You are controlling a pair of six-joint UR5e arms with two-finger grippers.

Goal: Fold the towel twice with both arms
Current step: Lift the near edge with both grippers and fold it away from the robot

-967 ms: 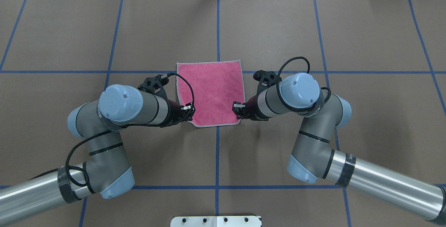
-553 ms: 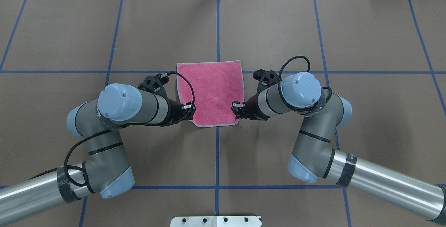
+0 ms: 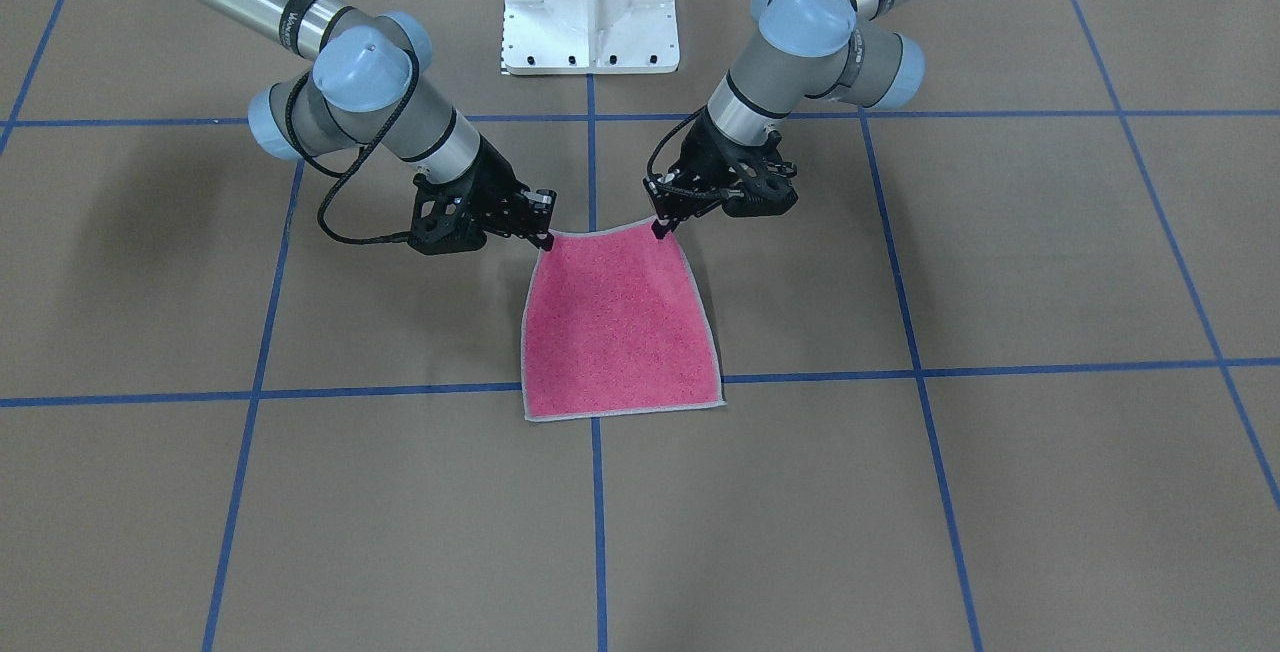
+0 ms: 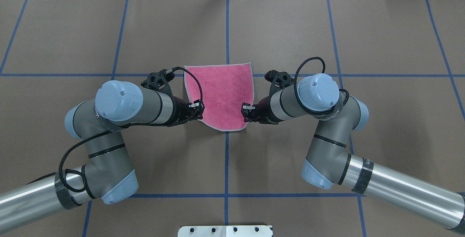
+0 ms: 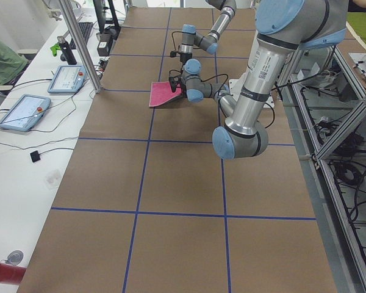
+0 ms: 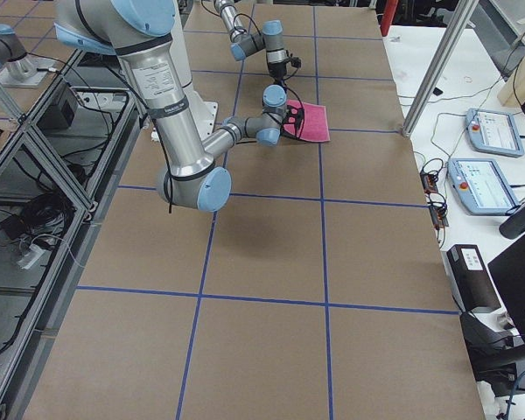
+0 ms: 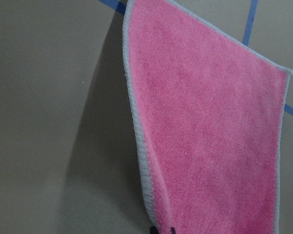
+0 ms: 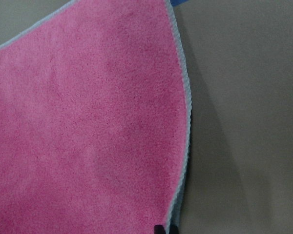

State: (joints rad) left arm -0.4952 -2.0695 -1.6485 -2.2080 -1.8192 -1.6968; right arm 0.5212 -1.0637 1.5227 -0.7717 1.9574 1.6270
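Note:
The towel (image 4: 223, 95) lies pink face up on the brown table, its far edge flat and its near edge lifted and sagging between my grippers. My left gripper (image 4: 198, 115) is shut on the near left corner. My right gripper (image 4: 246, 115) is shut on the near right corner. In the front-facing view the towel (image 3: 620, 332) hangs from the left gripper (image 3: 660, 227) and the right gripper (image 3: 545, 237). The left wrist view shows the towel (image 7: 210, 136) sloping away above its shadow, as does the right wrist view (image 8: 88, 122). The grey face is hidden.
The white pedestal base (image 3: 590, 2) stands at the robot's side of the table. Blue tape lines (image 4: 227, 29) cross the brown table cover. Control tablets (image 5: 23, 112) and a metal post (image 5: 79, 46) stand on the white bench beyond the table's far edge.
Both grippers have raised the towel's near corners and drawn them a little away from the robot. The near edge now curves and the left elbow has swung outward.

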